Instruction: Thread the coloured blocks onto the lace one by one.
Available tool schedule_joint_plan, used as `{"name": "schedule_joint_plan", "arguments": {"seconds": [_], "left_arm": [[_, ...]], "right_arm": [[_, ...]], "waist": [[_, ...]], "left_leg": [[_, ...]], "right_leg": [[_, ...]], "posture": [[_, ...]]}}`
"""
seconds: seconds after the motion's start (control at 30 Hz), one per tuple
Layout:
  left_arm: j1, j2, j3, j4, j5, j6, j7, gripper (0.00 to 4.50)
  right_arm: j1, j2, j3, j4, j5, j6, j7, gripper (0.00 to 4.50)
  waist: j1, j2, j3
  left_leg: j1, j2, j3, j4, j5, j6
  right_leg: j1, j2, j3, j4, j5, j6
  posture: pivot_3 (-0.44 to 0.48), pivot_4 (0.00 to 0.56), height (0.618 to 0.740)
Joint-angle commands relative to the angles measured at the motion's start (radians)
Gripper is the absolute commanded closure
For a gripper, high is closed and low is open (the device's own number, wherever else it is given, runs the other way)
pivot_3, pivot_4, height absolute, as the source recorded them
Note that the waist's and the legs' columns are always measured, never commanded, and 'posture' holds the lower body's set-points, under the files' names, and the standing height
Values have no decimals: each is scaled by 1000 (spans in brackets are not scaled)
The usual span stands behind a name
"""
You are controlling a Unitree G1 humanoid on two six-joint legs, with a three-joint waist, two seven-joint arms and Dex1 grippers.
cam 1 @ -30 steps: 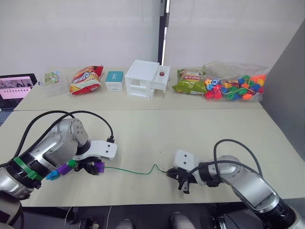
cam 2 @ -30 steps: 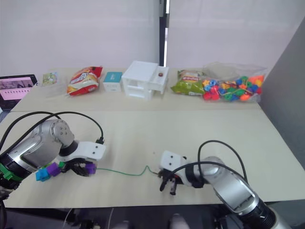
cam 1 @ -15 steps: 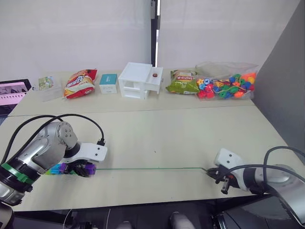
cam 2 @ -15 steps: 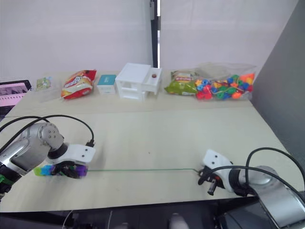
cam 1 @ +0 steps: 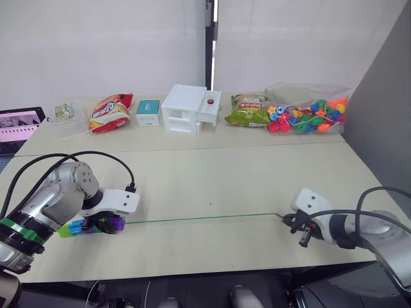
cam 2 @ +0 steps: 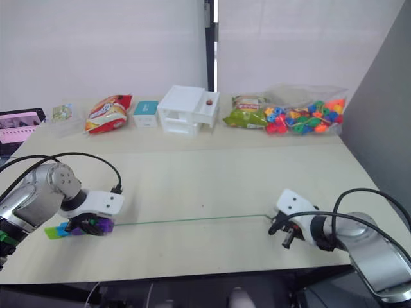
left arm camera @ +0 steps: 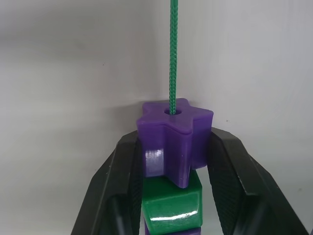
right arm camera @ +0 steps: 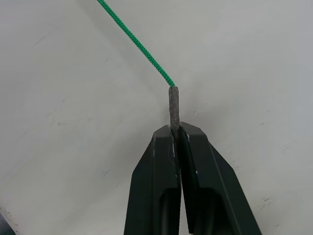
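Head pair looking forward and down across the table (cam 1: 212, 179); wrist views close along each arm's fingers, both sharing the lace (cam 1: 202, 219) with the head views.

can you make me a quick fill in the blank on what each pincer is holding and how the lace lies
1. The right pincer is shut on the stiff grey ____ of the lace.
2. The left pincer grips a ____ star-shaped block.
3. Just behind that block sits a dark ____ cube.
4. Between the two pincers the lace runs ____.

Missing words: tip; purple; green; straight
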Motion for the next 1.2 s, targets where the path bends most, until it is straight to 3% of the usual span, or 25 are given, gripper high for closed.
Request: {"name": "schedule_joint_plan", "arguments": {"seconds": [0.03, 0.23, 0.33, 0.43, 0.5, 0.53, 0.57, 0.6, 0.77, 0.83, 0.97, 1.07, 1.2], "left_arm": [[34, -1, 7, 15, 49, 25, 45, 3156], [107, -24, 60, -112, -13, 90, 33, 3156], [145, -27, 78, -159, -18, 61, 48, 3156], [173, -32, 97, -173, -23, 38, 68, 3156], [182, -43, 116, -172, -29, 31, 88, 3156], [187, -47, 127, -173, -35, 23, 97, 2656], [191, -47, 140, -175, -42, 18, 101, 2092], [198, -38, 151, -178, -49, 16, 96, 1829], [249, -23, 299, -213, -167, 37, 120, 54], [283, -25, 401, -229, -253, 39, 130, 0], [412, -59, 724, -236, -425, 45, 177, 0], [533, -134, 957, -241, -508, 46, 244, 0], [711, -245, 1183, -262, -590, 33, 293, 0]], "right_arm": [[-16, -9, 21, -9, -4, -18, -1, 4500], [-47, 91, 223, 48, -52, -50, -32, 4500], [-89, 161, 323, 143, -101, -89, -46, 4500], [-132, 207, 375, 232, -151, -122, -52, 4500], [-139, 222, 375, 260, -166, -138, -56, 4500], [-137, 228, 363, 265, -168, -147, -62, 4500], [-132, 227, 347, 263, -170, -160, -64, 4167], [-123, 221, 328, 252, -165, -170, -60, 3801], [-48, 170, 154, 120, -85, -194, -23, 2053], [-14, 170, 59, 63, -21, -183, -14, 1485], [79, 191, -183, -64, 172, -109, 16, 88], [165, 228, -338, -95, 279, -70, 7, 35], [281, 285, -480, -53, 311, -103, -20, 35]], "waist": [[1, 0, 0], [1, 2, -2], [-2, -4, -6], [-3, -6, -7], [-1, -7, -7], [0, -8, -8], [1, -9, -8], [1, -10, -8], [12, -9, -8], [21, -10, -7], [25, -9, -7], [26, -9, -6], [28, -9, -6]], "left_leg": [[0, 0, 0, 0, 0, 0], [0, 0, 0, 0, 0, 0], [2, 0, 0, 0, 0, 0], [10, 1, 0, -3, -1, 1], [19, 1, 0, -6, -1, 2], [22, 1, 0, -8, -1, 2], [26, 1, 0, -10, -1, 2], [31, 1, 0, -10, -1, 2], [27, 1, -1, -11, -2, 2], [22, 1, -2, -10, -2, 3], [-4, -1, -3, -1, -3, 4], [-4, -1, -3, -2, -3, 5], [-2, -1, -2, -3, -3, 5]], "right_leg": [[0, 0, 0, 0, 0, 0], [0, 0, 0, 0, 0, 0], [2, 0, 0, -1, 0, 0], [14, 0, -1, -4, -2, 0], [25, 0, -1, -7, -8, 8], [28, 0, -1, -9, -9, 8], [31, 0, -1, -9, -9, 9], [31, 0, -1, -9, -10, 9], [27, -1, -1, -9, -6, 3], [21, -1, -2, -8, -6, 2], [-6, -3, -2, 2, -4, 0], [-5, -3, -2, -1, -4, 0], [-2, -3, -2, -3, -4, 0]], "posture": [[0, 150, 740], [0, 150, 740], [0, 150, 740], [0, 150, 740], [0, 150, 740], [0, 150, 740], [0, 150, 740], [0, 150, 740], [0, 150, 740], [0, 150, 740], [0, 150, 740], [0, 150, 740], [0, 150, 740]]}}
